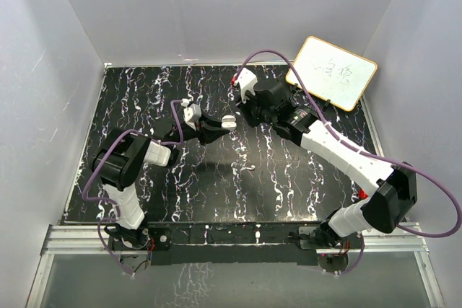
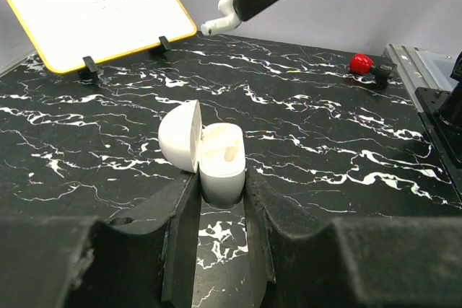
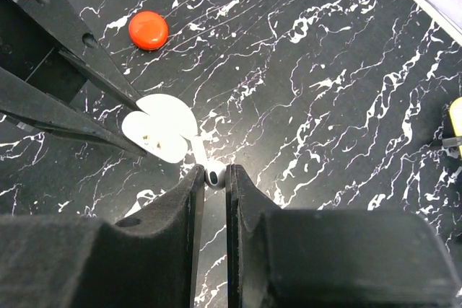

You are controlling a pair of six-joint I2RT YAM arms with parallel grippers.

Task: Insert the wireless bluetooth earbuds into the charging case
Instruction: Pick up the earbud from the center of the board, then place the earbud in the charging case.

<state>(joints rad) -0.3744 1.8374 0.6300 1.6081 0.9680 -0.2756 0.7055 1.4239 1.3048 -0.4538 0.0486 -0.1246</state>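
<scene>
The charging case [image 2: 220,167] is white, not red, and its lid [image 2: 180,135] stands open to the back. My left gripper [image 2: 222,178] is shut on the case's body and holds it above the table; the case also shows in the top view [image 1: 228,123]. My right gripper [image 3: 214,176] is shut on a white earbud [image 3: 214,174], stem pointing toward the open case [image 3: 160,126] just below and left of it. In the left wrist view the earbud [image 2: 220,21] hangs above and behind the case. A second earbud lies on the table.
A red round puck [image 3: 149,30] lies on the black marbled table [image 1: 303,171], also seen at the far right in the left wrist view [image 2: 361,62]. A yellow-framed whiteboard [image 1: 331,72] leans at the back right. Grey walls enclose the table.
</scene>
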